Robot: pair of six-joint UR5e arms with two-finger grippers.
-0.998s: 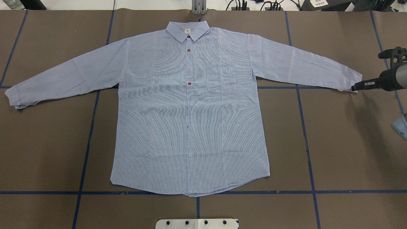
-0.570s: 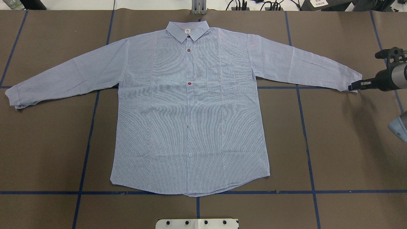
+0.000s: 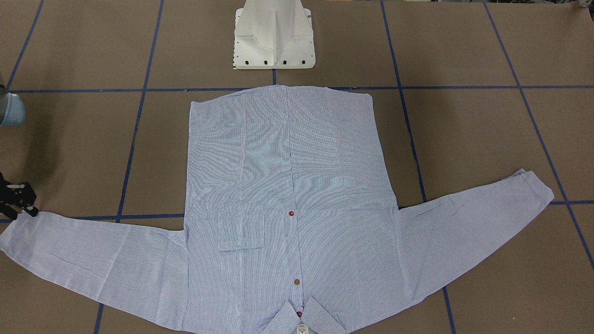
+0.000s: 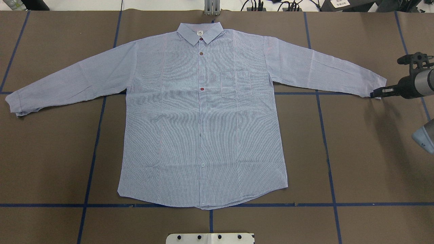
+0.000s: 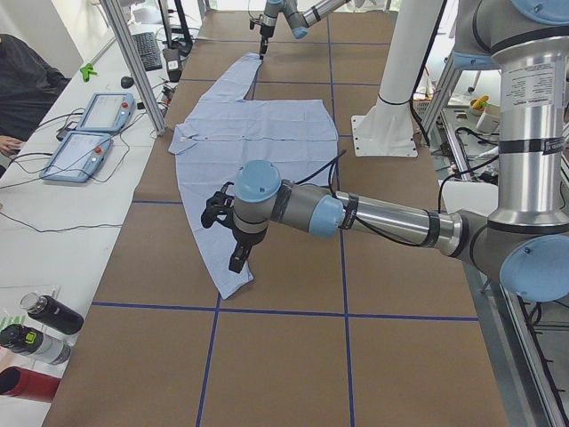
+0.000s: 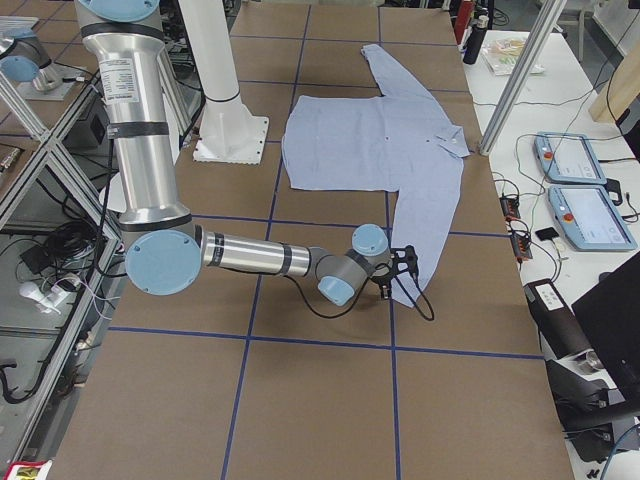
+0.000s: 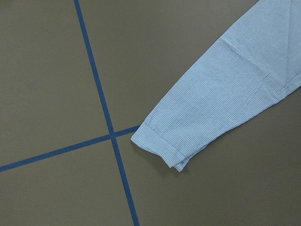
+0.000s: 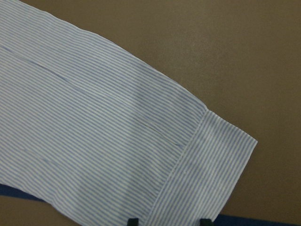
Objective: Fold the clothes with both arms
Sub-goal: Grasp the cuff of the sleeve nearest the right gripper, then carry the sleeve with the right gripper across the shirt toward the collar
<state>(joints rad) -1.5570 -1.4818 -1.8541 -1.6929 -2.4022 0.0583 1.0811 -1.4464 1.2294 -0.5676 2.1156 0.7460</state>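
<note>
We saw the light blue, fine-striped shirt [image 4: 203, 128] spread flat on the brown table [image 4: 356, 162]. The black right gripper [image 4: 373, 94] stood at its cuff, fingers parted. The left gripper [image 5: 236, 260] hung above the table; whether it was open or closed we could not judge.

shirt [image 4: 203, 118] on table [image 4: 356, 152], collar [image 4: 200, 32] opposite pedestal [image 4: 210, 238] — right gripper [image 4: 373, 95] at cuff [image 4: 376, 86]
</note>
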